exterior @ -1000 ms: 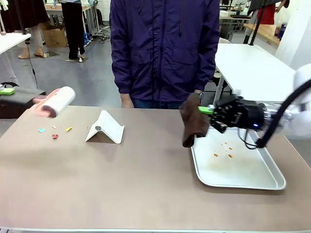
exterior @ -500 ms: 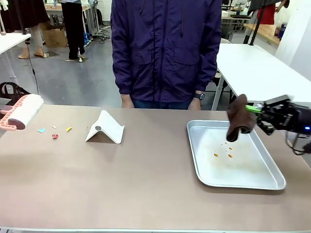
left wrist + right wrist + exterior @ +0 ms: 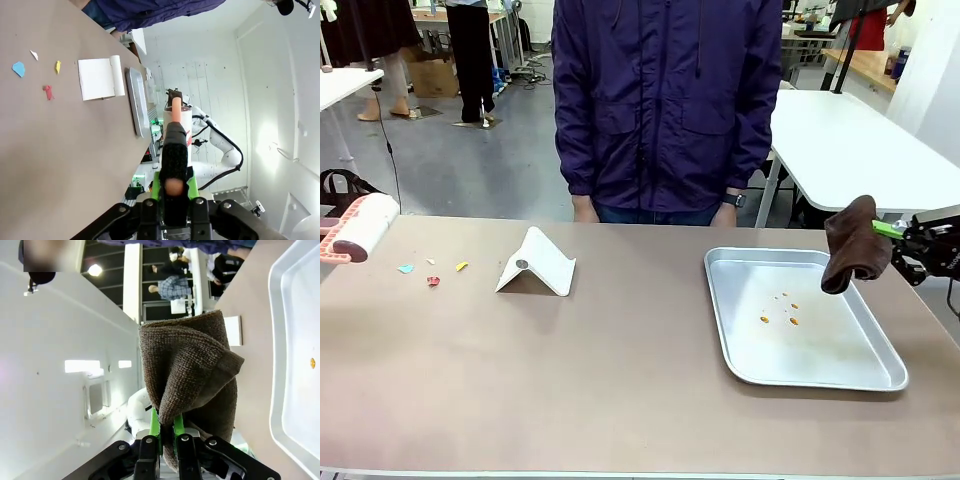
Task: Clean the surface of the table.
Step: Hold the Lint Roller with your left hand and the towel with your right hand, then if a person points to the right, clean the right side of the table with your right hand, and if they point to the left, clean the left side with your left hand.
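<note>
Cloth (image 3: 853, 243) hangs pinched in your right gripper (image 3: 890, 230) near the tray's (image 3: 820, 375) far right corner; left gripper (image 3: 173, 187) clamps, seemingly, a lint roller (image 3: 360, 228).

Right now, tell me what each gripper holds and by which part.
Left gripper: lint roller, by its handle. Right gripper: brown cloth, by a bunched edge.

Wide rectangular table (image 3: 620, 380) with a smooth matte taupe-brown top and a pale front edge, standing level and stretching from side to side of the front view. Littered near the far left corner with a few small coloured scraps (image 3: 433, 281): blue, red, yellow, white.
</note>
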{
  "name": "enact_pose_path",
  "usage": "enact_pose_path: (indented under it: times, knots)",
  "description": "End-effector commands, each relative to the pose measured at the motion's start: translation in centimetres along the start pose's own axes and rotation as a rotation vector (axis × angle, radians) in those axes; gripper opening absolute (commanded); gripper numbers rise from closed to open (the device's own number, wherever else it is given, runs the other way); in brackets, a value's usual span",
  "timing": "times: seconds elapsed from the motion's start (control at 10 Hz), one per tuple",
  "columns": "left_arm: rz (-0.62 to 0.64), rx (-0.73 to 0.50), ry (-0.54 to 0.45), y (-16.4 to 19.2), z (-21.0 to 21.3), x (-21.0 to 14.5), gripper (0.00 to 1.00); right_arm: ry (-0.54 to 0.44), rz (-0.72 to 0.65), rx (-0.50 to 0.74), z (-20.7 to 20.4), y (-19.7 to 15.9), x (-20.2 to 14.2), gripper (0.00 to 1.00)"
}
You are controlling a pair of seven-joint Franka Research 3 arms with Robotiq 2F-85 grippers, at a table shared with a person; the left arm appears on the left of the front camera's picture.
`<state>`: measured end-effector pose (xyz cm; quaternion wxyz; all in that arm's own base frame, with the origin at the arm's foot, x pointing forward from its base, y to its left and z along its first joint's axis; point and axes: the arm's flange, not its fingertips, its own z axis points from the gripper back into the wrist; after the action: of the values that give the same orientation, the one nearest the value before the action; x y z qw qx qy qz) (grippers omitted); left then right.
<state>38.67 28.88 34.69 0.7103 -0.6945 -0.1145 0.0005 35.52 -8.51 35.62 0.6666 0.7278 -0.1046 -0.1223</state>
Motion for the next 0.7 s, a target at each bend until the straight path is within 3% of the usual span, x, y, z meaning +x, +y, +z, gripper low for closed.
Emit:
enact_pose_path:
  times: [0.0,0.6]
  knots:
    - [-0.013,0.005,0.018,-0.52,-0.11,-0.49,0.00,-0.002,-0.023,0.010,-0.52,0.48,0.13,0.00]
    - [-0.013,0.005,0.018,-0.52,-0.11,-0.49,0.00,-0.002,-0.023,0.010,-0.52,0.48,0.13,0.00]
